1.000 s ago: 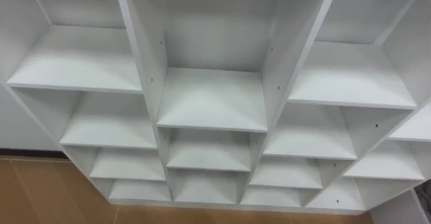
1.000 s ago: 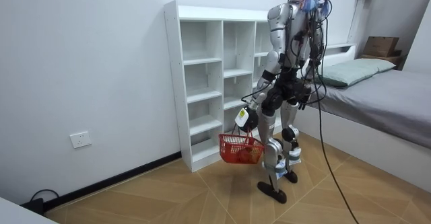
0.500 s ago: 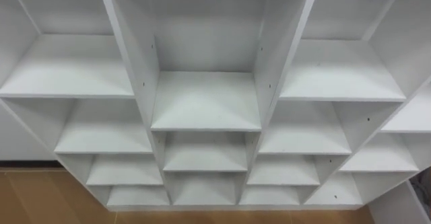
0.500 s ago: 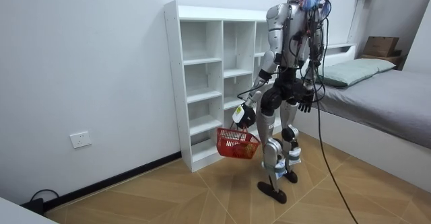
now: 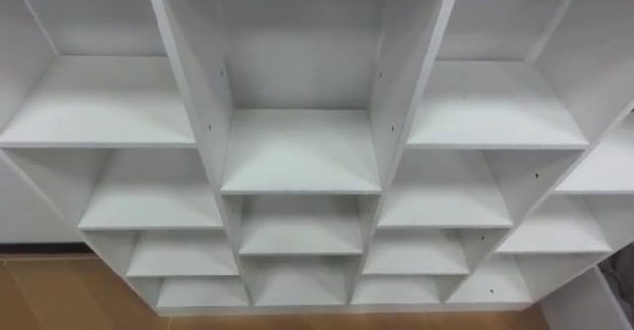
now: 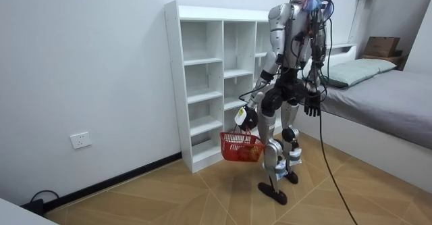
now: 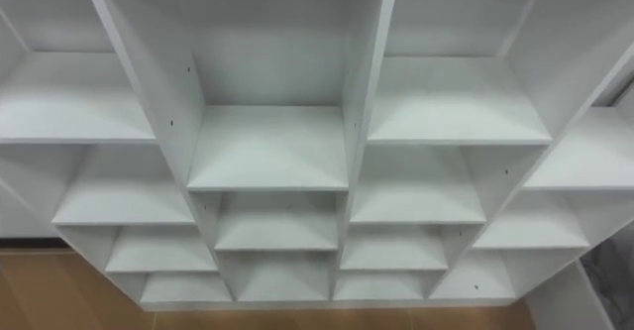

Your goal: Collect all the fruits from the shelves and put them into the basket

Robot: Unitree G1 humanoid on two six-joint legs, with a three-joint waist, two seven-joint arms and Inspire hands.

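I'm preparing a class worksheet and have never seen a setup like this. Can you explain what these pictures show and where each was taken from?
This is a two-legged humanoid robot. Two pictures come from cameras in its head, facing a white shelf unit whose compartments look bare. The third, from a camera standing in the room, shows it before those shelves, left hand curled round the handle of a red basket, right hand hanging open. The basket's contents are too small to tell.

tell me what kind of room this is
Probably a bedroom: a bed with a pillow at the room view's right, a white shelf unit of open compartments, and a wooden floor.
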